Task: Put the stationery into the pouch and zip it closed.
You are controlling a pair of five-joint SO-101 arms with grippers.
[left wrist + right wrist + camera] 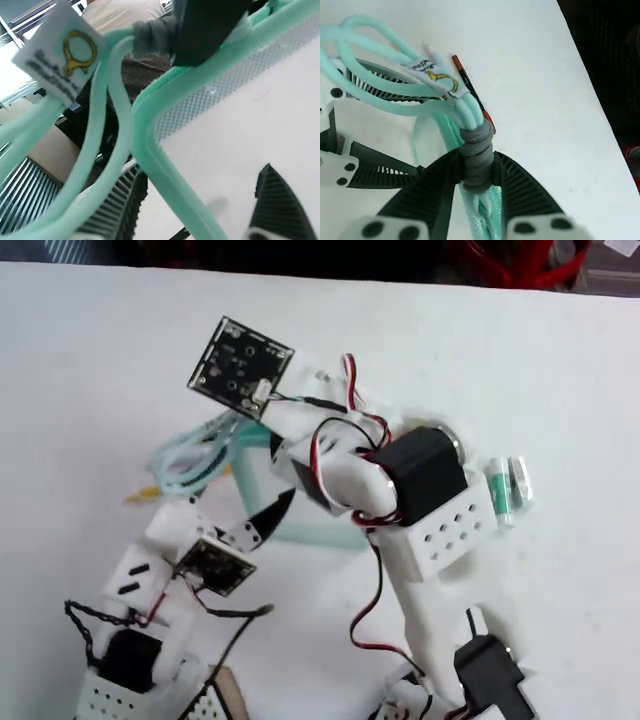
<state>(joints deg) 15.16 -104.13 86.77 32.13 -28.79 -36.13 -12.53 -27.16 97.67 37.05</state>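
Right wrist view: the right tool (477,167) is clamped on the grey stopper (476,150) of the mint cords (385,45) of the pouch (150,132); its rim is straddled by the left tool (202,190), fingers (280,210) held apart.

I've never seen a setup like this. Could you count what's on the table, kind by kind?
Robot arms: 2
Mint-green pouch: 1
Pencil: 1
Small green-and-white stick: 1
Small dark grey item: 1
Black-and-red marker: 1
Total: 7
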